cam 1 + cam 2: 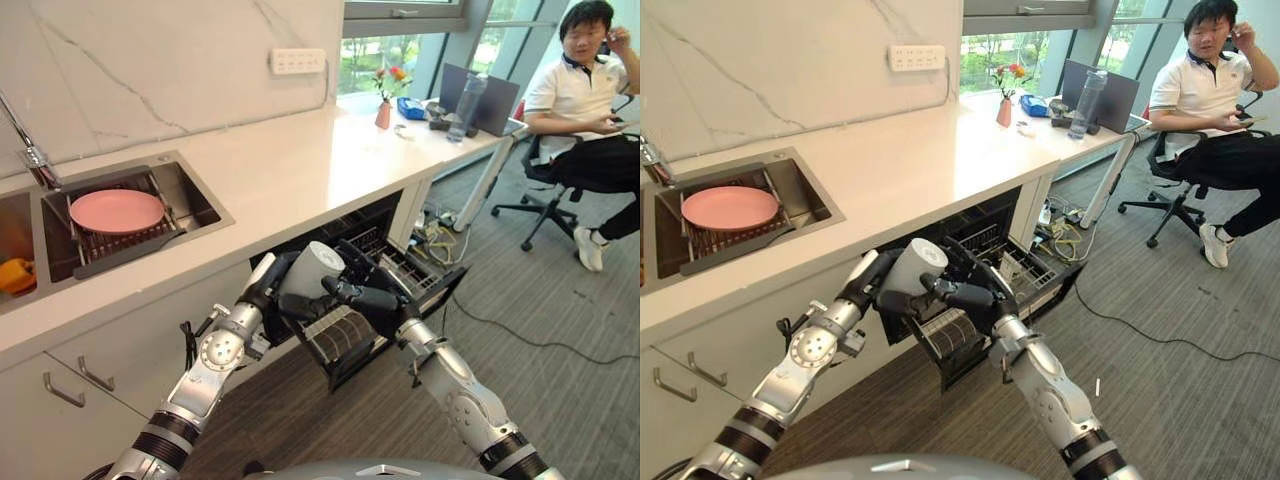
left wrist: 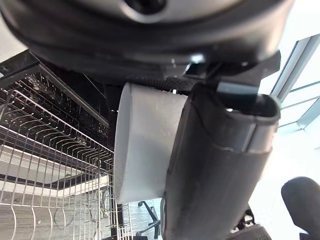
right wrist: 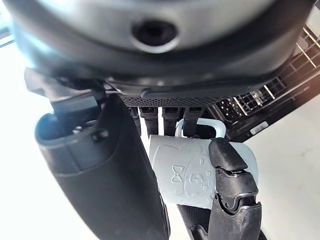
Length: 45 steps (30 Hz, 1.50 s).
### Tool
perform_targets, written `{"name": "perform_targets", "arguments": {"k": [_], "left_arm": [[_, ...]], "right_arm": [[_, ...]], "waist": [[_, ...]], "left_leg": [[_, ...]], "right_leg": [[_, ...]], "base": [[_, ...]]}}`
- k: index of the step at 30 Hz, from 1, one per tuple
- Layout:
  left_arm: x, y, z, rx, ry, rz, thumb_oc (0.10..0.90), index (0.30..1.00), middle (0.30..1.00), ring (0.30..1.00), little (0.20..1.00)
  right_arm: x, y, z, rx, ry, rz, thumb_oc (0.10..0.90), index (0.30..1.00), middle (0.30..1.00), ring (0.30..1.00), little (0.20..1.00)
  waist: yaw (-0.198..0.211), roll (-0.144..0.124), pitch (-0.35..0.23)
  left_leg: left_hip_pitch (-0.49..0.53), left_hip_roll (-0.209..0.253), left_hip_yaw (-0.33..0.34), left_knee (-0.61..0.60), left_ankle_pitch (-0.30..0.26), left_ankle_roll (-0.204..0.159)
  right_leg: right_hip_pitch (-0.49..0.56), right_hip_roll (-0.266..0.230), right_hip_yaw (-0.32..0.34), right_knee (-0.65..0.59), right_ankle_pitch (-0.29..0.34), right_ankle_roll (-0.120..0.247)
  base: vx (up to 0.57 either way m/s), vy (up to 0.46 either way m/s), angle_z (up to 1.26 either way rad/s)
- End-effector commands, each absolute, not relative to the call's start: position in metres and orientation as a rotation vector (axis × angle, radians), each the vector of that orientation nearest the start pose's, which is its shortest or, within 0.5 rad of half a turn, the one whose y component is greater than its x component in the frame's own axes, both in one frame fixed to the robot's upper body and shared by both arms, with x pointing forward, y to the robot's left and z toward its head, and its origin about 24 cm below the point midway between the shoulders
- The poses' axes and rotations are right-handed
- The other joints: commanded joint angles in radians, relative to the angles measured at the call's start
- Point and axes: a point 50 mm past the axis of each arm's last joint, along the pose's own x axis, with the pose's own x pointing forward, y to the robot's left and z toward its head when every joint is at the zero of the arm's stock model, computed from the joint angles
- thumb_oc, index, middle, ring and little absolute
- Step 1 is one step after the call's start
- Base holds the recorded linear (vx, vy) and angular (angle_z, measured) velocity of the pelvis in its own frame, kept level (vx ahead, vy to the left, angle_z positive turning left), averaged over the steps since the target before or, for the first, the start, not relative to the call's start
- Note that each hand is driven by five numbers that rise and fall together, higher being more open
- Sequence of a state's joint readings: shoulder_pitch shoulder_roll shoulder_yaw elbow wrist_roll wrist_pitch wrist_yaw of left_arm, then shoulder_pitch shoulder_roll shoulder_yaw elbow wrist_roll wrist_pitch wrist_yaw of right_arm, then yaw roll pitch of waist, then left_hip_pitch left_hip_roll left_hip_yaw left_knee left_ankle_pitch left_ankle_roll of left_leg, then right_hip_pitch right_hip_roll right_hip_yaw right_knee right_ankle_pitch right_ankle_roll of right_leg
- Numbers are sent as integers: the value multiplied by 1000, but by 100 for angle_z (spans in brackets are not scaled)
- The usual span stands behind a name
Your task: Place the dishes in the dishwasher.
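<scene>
A white mug (image 1: 312, 268) hangs on its side above the pulled-out dishwasher rack (image 1: 405, 268). My left hand (image 1: 262, 283) holds it from the left, thumb (image 2: 215, 170) curled across its wall. From the right, my right hand (image 1: 375, 298) closes on the same mug (image 3: 190, 172), with fingers behind it and the thumb (image 3: 105, 175) beside it. A pink plate (image 1: 116, 210) lies on a wire rack in the sink (image 1: 195, 205) at the counter's left. The dishwasher's wire rack (image 2: 45, 150) stands below the mug.
The open dishwasher door (image 1: 345, 340) juts into the floor space under the white counter (image 1: 300, 160). A faucet (image 1: 30, 150) and a yellow object (image 1: 15, 275) are at far left. A person (image 1: 590, 100) sits on an office chair at right; a cable (image 1: 520, 335) crosses the carpet.
</scene>
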<state>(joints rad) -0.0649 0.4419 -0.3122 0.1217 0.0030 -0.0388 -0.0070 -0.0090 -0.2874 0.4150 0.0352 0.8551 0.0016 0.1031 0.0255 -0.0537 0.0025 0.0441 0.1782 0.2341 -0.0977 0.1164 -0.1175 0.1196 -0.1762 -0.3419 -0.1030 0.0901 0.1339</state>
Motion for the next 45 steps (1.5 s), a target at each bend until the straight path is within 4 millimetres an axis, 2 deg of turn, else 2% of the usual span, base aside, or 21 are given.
{"name": "perform_targets", "arguments": {"k": [1,11,14,24,27,33,34,39,45], "left_arm": [[293,129,90,464,-263,-334,400,300,300,300,300],[306,97,101,487,-322,-341,400,300,300,300,300],[309,82,103,495,-338,-370,400,300,300,300,300],[311,52,101,512,-348,-412,400,300,300,300,300],[313,43,101,523,-362,-418,400,300,300,300,300],[313,40,101,542,-376,-417,400,300,300,300,300],[313,41,101,556,-383,-416,400,300,300,300,300],[313,46,103,604,-407,-432,400,300,300,300,300],[317,47,107,653,-418,-442,400,300,300,300,300]], "right_arm": [[261,-90,69,555,11,512,800,900,900,900,900],[259,-61,75,663,49,530,800,900,900,900,900],[258,-50,79,699,58,550,800,900,900,900,900],[257,-24,69,741,156,518,800,900,900,900,900],[258,-17,62,689,180,497,800,900,900,900,900],[261,-15,54,621,198,470,800,900,900,900,900],[262,-18,50,526,189,479,800,900,900,900,900],[265,-32,37,334,190,501,800,900,900,900,900],[269,-41,28,283,234,483,800,900,900,900,900]], "waist": [[30,26,-11],[24,27,-7],[19,28,-6],[12,32,1],[10,36,5],[10,40,9],[10,40,8],[10,38,9],[10,37,6]], "left_leg": [[1,-15,-11,19,-93,12],[-7,-16,-22,21,-90,14],[-7,-17,-21,21,-88,14],[-9,-21,-20,19,-89,19],[-8,-22,-22,18,-91,21],[-8,-23,-25,17,-90,22],[-7,-24,-26,17,-91,22],[-4,-22,-28,17,-92,21],[-1,-19,-30,17,-91,19]], "right_leg": [[-39,-67,-71,16,-38,73],[-43,-66,-76,18,-38,70],[-45,-65,-76,19,-37,69],[-48,-63,-71,23,-32,65],[-47,-64,-70,25,-30,63],[-43,-65,-72,27,-30,62],[-43,-64,-73,27,-30,63],[-40,-61,-75,27,-36,62],[-38,-58,-74,26,-39,62]], "base": [[-13,13,5],[-6,17,6],[0,0,0],[0,0,0],[0,0,0],[0,0,0],[0,0,0],[0,0,0],[0,0,0]]}}
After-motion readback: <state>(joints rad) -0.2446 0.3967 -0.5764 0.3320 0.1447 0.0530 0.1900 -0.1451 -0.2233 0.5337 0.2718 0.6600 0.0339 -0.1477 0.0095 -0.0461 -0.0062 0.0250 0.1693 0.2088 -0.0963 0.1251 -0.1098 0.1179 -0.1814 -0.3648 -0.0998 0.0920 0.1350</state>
